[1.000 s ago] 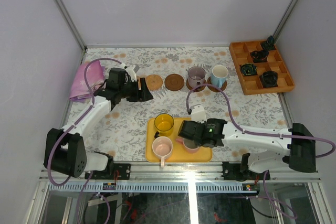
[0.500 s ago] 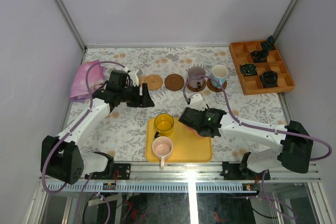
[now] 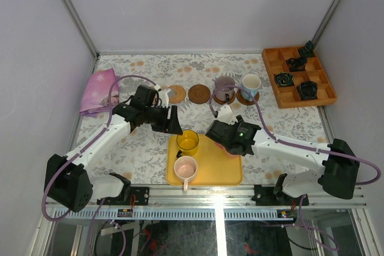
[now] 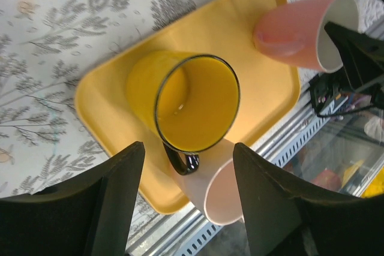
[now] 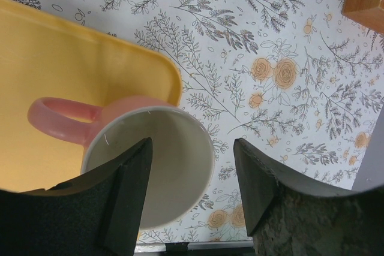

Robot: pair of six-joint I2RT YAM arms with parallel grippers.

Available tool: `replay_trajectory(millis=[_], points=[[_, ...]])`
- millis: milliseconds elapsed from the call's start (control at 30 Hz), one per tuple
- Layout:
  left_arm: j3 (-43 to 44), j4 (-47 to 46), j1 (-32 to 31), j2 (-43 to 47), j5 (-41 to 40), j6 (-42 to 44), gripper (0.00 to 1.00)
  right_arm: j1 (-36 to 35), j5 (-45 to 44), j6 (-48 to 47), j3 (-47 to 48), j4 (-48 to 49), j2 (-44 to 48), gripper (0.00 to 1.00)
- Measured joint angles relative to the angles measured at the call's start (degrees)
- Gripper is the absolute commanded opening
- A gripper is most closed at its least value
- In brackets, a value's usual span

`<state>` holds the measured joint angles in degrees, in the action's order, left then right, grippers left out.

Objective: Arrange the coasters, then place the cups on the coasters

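Observation:
On the yellow tray [image 3: 210,172] stand a yellow cup [image 3: 187,140] with a black handle and a pale pink cup [image 3: 185,166]. My left gripper [image 3: 174,125] hovers open just above and left of the yellow cup [image 4: 192,103], nothing between its fingers. My right gripper [image 5: 192,148] is open over a second pink cup [image 5: 180,160] at the tray's right corner, one finger over its mouth, the other outside. At the back lie a tan coaster [image 3: 177,93] and a dark brown coaster [image 3: 199,94]. A purple-grey cup [image 3: 224,86] and a light blue cup [image 3: 250,84] each stand on a coaster.
An orange compartment tray [image 3: 282,95] with dark small items sits at the back right. A pink cloth [image 3: 98,91] lies at the back left. The table's near edge with a metal rail [image 3: 210,195] runs just in front of the yellow tray.
The left gripper has swung from beside the coasters toward the yellow cup. The right gripper carried the pink cup to the tray's right corner and opened its jaws.

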<state>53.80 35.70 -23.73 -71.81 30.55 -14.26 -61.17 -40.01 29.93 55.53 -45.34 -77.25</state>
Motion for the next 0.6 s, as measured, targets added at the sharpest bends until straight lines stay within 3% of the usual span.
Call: replay_trajectory(millis=[133, 367, 600], points=[[-0.04, 1.84, -3.93, 1.16, 0.09, -0.2, 0.72, 0.02, 0.0, 0.07, 0.07, 0.0, 1.86, 0.66], [-1.2, 4.17, -8.66, 3.04, -2.01, -1.9, 0.71, 0.04, -0.02, 0.04, 2.08, -0.15, 3.28, 0.67], [-1.53, 6.54, -11.32, 1.88, -9.2, -5.99, 0.68, 0.04, -0.02, 0.07, 2.71, -0.15, 4.66, 0.67]])
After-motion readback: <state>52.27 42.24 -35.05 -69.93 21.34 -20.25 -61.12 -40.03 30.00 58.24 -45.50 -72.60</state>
